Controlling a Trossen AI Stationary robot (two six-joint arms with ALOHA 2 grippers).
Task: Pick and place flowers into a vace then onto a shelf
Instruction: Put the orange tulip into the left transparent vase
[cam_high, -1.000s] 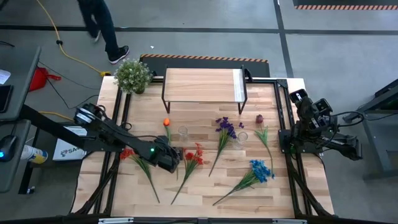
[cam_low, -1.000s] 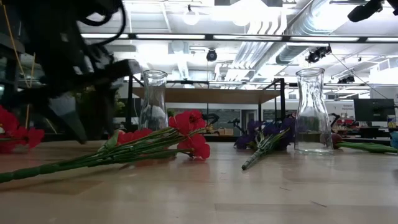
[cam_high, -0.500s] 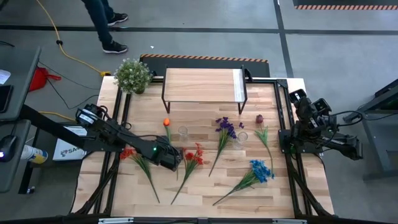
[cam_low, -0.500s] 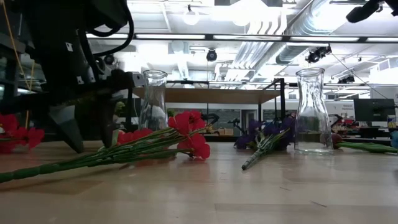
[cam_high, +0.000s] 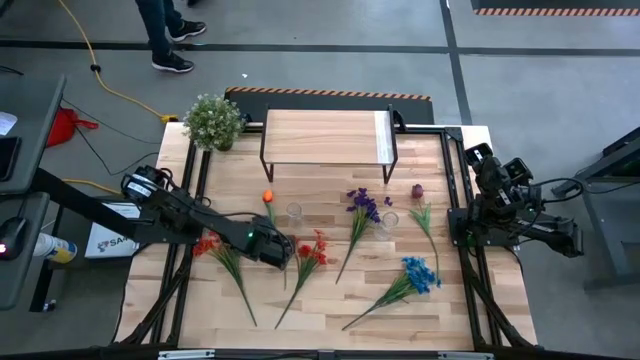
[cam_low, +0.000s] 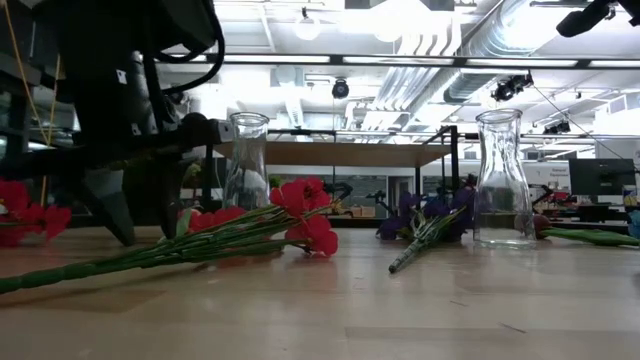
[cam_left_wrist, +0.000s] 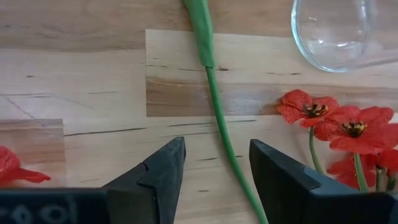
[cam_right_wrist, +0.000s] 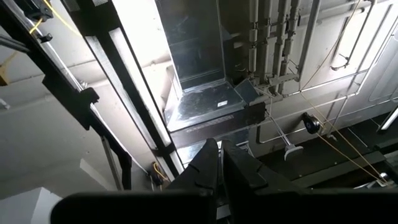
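An orange tulip (cam_high: 268, 197) lies on the table, and its green stem (cam_left_wrist: 217, 118) runs toward the near edge. My left gripper (cam_left_wrist: 216, 152) points down, open, with one finger on each side of that stem and clear of it; it also shows in the high view (cam_high: 278, 252) and the low view (cam_low: 145, 215). Red clusters (cam_high: 312, 252), a purple bunch (cam_high: 364, 204), a blue bunch (cam_high: 420, 273) and a rosebud (cam_high: 417, 190) lie flat. Two glass vases (cam_high: 294, 213) (cam_high: 390, 219) stand upright. The shelf (cam_high: 325, 135) stands at the far side. My right gripper (cam_right_wrist: 219, 155) is shut, pointing up at the table's right edge.
A bushy potted plant (cam_high: 213, 120) stands at the far left corner beside the shelf. Another red cluster (cam_high: 207, 246) lies left of my left gripper. One vase (cam_left_wrist: 342, 31) stands close beyond the left gripper. A person's legs (cam_high: 160, 40) show on the floor beyond the table.
My left gripper has turned a little over the tulip's stem, and both its fingers now show in the low view, close to the table. The person beyond the table has walked farther off. The flowers and vases have stayed in place.
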